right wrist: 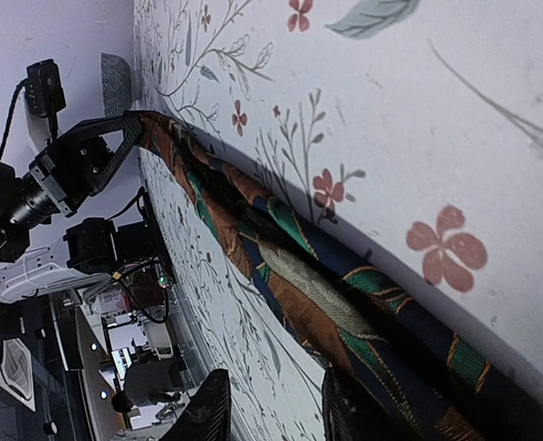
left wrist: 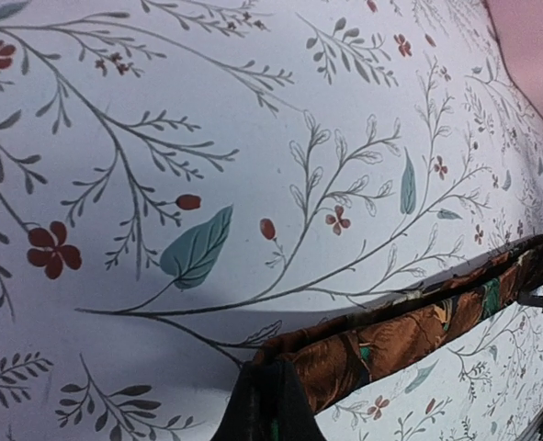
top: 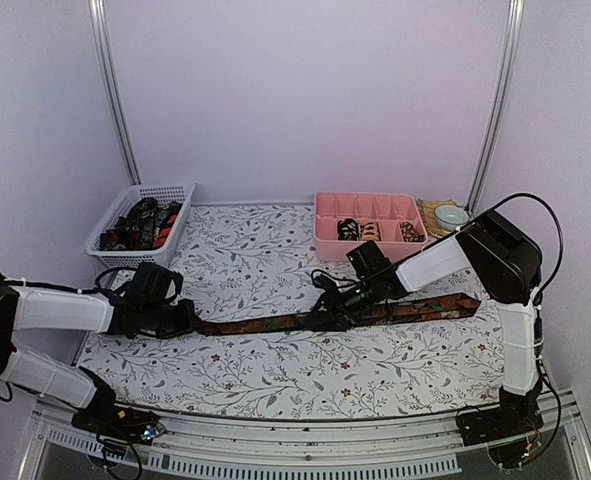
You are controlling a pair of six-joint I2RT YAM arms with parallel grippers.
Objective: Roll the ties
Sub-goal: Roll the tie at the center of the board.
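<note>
One long brown tie [top: 265,324] with green and orange pattern lies stretched left to right across the floral tablecloth. My left gripper [top: 189,320] is shut on its narrow left end; in the left wrist view the closed black fingertips [left wrist: 269,390] pinch the tie [left wrist: 409,331], lifting it slightly. My right gripper [top: 325,314] is down at the tie's middle. In the right wrist view it [right wrist: 273,390] stands open, bare cloth between the fingers, and the tie [right wrist: 289,276] runs along one finger [right wrist: 337,409]. The wide end [top: 445,307] lies to the right.
A pink compartment tray [top: 370,204] at the back right holds three rolled ties [top: 373,231]. A white mesh basket [top: 140,192] at the back left holds several loose ties. A small bowl [top: 452,213] sits right of the tray. The table's front edge lies near the arm bases.
</note>
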